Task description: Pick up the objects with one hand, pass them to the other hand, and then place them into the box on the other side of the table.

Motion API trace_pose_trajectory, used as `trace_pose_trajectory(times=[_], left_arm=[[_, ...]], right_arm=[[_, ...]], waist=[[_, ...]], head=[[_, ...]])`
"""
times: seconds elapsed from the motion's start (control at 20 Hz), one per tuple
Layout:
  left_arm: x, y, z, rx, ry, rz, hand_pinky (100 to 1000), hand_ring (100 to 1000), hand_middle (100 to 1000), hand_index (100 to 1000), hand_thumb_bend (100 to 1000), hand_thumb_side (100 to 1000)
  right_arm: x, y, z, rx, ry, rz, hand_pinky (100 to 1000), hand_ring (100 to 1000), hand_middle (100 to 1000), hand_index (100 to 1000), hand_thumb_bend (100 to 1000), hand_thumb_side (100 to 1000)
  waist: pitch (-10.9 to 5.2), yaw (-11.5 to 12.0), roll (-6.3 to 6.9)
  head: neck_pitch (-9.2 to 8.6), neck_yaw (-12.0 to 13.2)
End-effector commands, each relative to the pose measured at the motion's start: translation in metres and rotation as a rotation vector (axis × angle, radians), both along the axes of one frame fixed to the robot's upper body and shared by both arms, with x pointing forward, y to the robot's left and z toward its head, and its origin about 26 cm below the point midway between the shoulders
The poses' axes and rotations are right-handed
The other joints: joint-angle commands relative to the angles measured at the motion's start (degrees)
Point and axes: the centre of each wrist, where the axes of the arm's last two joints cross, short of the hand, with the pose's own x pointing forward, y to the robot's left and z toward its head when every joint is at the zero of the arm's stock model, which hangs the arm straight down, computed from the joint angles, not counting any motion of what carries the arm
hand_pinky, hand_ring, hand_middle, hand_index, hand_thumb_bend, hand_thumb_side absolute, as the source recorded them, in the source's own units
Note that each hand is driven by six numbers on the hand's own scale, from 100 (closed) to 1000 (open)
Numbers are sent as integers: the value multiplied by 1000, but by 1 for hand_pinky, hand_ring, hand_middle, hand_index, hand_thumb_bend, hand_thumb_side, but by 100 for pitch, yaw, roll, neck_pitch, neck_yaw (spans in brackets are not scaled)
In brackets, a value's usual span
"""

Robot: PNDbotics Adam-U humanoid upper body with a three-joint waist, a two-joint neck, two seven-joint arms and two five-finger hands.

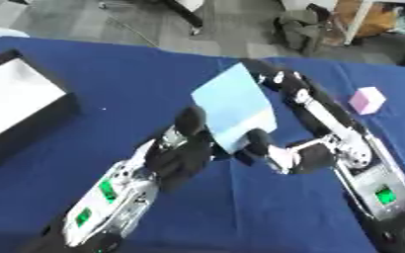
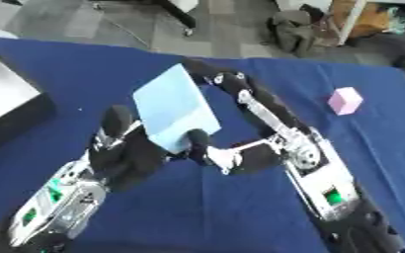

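Both hands pinch light blue block [image 1: 233,109] above blue tabletop [image 1: 137,79]: left hand [image 1: 182,150] at 7 o'clock edge, right hand [image 1: 275,148] at 5. Pink block [image 1: 367,100] at 3 o'clock, box [image 1: 16,108] at 9.

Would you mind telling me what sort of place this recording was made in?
Probably a robotics lab or workshop: a table under a blue cloth, a white-lined black box and a pink block set out as test props, and a grey floor with equipment legs behind.

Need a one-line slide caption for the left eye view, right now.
Mid-handover: right hand and left hand both at the light blue block above the blue table.
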Motion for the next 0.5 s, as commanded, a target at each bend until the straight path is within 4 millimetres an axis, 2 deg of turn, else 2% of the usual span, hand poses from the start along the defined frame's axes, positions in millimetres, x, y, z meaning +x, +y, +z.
trace_pose_trajectory(times=[0.05,0.5], left_arm=[[-4,-1,13,-8,-24,-27,679,646,616,838,1000,655],[-8,-6,16,-8,21,-16,649,588,548,788,1000,604]], right_arm=[[-3,-3,6,-19,-43,-11,839,789,482,966,100,470],[-3,0,5,-29,-68,-41,842,785,476,963,100,470]], waist=[[-108,2,9],[-131,0,-6]], head=[[-13,-52],[-13,-70]])
